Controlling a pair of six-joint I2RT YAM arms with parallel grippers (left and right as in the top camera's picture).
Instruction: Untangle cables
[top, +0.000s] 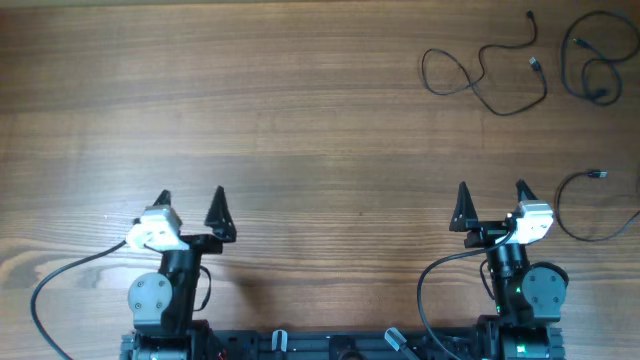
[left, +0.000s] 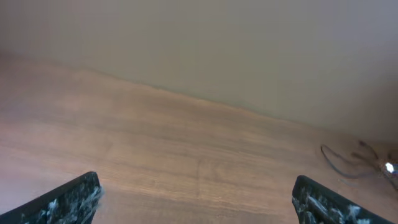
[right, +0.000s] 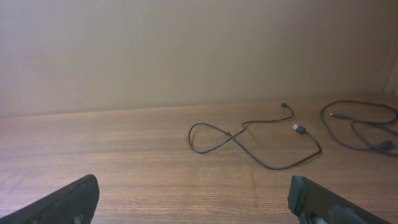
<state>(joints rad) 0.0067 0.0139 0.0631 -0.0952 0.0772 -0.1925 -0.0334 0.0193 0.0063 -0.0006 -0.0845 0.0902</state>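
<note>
**Supervisor:** Report jaw status for both arms.

**Operator:** I read the left gripper (top: 190, 195) at the lower left of the overhead frame. Its jaws are apart with nothing between them. The right gripper (top: 491, 188) is at the lower right, and its jaws are also apart and empty. Both wrist views agree: the fingers show only in the bottom corners, with bare table (top: 300, 120) between them.

**Supervisor:** Locate the cables.

**Operator:** All three lie on the right side of the overhead frame.
- The first cable (top: 510, 113) is at the upper right. It forms one loop, crosses itself, then sweeps into a wide curve. In the right wrist view it lies centre frame, and one end carries a pale plug (right: 299, 129).
- The second cable (top: 598, 95) is coiled in the top right corner, near the first but apart from it.
- The third cable (top: 558, 208) curves along the right edge at mid height, just beside the right gripper and apart from it.

No gripper touches any cable.
</note>
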